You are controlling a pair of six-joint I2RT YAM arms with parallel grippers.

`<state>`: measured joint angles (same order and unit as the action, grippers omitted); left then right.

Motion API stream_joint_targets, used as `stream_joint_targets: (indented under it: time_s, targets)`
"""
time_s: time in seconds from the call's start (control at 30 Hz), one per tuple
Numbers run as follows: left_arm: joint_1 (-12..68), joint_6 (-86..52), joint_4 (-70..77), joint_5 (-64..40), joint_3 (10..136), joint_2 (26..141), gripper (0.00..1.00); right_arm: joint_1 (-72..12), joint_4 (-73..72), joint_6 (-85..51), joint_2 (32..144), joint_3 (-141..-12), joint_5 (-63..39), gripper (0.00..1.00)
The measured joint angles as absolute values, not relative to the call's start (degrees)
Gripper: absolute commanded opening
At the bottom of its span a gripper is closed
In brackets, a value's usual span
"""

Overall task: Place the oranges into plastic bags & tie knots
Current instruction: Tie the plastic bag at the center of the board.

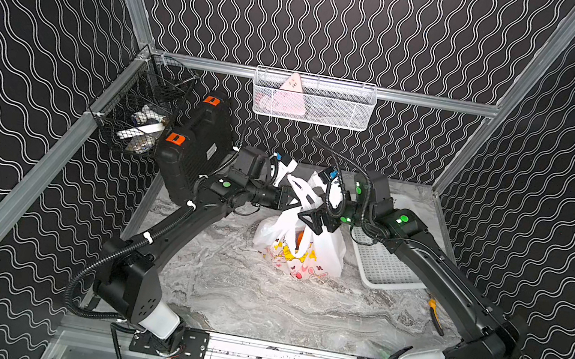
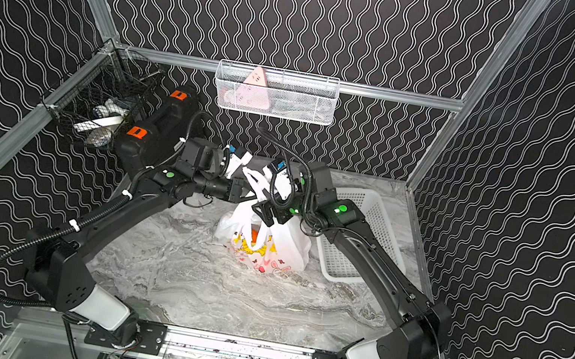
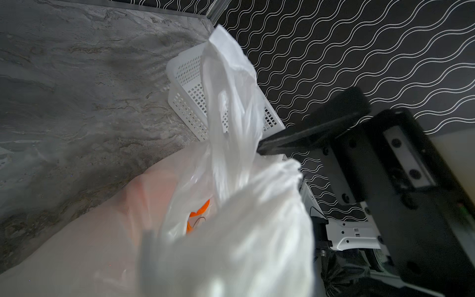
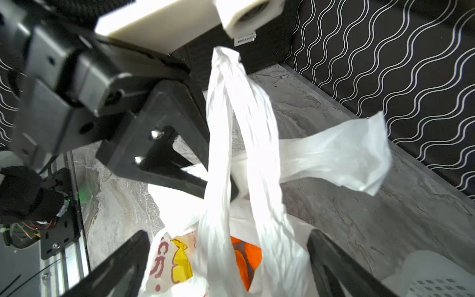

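Thin white crinkly plastic bag (image 1: 329,252) with cartoon prints sits on middle of grey marbled table (image 1: 238,298), just beside white perforated plastic basket (image 1: 381,271). Round bright-orange oranges (image 4: 244,254) inside, showing through mouth. Left gripper (image 1: 294,201): jaws fully closed, pinching bunched bag plastic, likely near handle base. Right gripper (image 4: 228,234): jaws spread wide, empty, straddling upright handle loop (image 4: 223,123). Second handle strip (image 4: 334,154) sticks out free. No knot visible yet. Film likely light, limp, slippery; fruit load heavy below. Best hold: gathered handle strip near end, not bag wall.
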<state>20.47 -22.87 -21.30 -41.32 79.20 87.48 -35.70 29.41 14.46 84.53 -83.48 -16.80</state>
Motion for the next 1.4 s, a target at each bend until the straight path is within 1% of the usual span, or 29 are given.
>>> stream_joint_targets:
  time_s: [0.07, 0.2, 0.3, 0.33, 0.4, 0.43, 0.47, 0.57, 0.63, 0.8, 1.1, 1.3, 1.4]
  targets:
    - [20.5, -22.9, -21.3, -41.3, 79.4, 87.5, 0.00, -35.7, 29.2, 15.5, 84.5, -83.3, -14.8, 0.84]
    - [20.5, -22.9, -21.1, -41.4, 79.5, 87.5, 0.00, -35.9, 28.8, 17.6, 85.4, -82.9, -13.7, 0.66]
    - [20.4, -22.9, -21.1, -41.7, 79.5, 87.5, 0.00, -35.9, 28.8, 18.7, 86.4, -83.2, -13.4, 0.49]
    - [20.4, -22.9, -21.1, -41.7, 79.5, 87.5, 0.00, -35.8, 28.9, 18.8, 86.5, -83.2, -13.6, 0.42]
    - [20.4, -22.9, -21.1, -41.7, 79.5, 87.4, 0.00, -35.5, 28.8, 19.0, 86.4, -83.2, -14.4, 0.24]
    - [20.4, -22.9, -21.1, -41.7, 79.5, 87.4, 0.00, -35.3, 28.8, 18.9, 86.2, -83.2, -14.7, 0.19]
    - [20.4, -22.9, -21.1, -41.7, 79.5, 87.3, 0.00, -35.1, 28.7, 18.9, 86.0, -83.0, -15.0, 0.17]
    - [20.4, -22.8, -21.1, -41.8, 79.5, 87.2, 0.00, -34.7, 28.4, 18.7, 84.7, -81.8, -15.7, 0.17]
    - [20.4, -22.8, -21.1, -42.3, 79.4, 87.2, 0.00, -34.4, 28.4, 18.6, 84.0, -81.1, -16.2, 0.14]
    - [20.4, -22.8, -19.5, -44.9, 78.0, 86.6, 0.00, -33.5, 28.4, 17.5, 83.7, -80.9, -19.3, 0.00]
    - [20.3, -16.4, -22.9, -48.3, 78.3, 86.7, 0.00, -31.8, 28.9, 16.9, 84.9, -82.3, -27.0, 0.00]
    - [20.2, -15.7, -20.6, -50.0, 75.2, 85.5, 0.00, -31.6, 31.2, 17.0, 87.2, -84.8, -31.7, 0.00]
    - [20.2, -17.6, -17.3, -50.9, 73.3, 84.8, 0.07, -31.5, 32.6, 17.0, 88.0, -85.5, -33.6, 0.00]
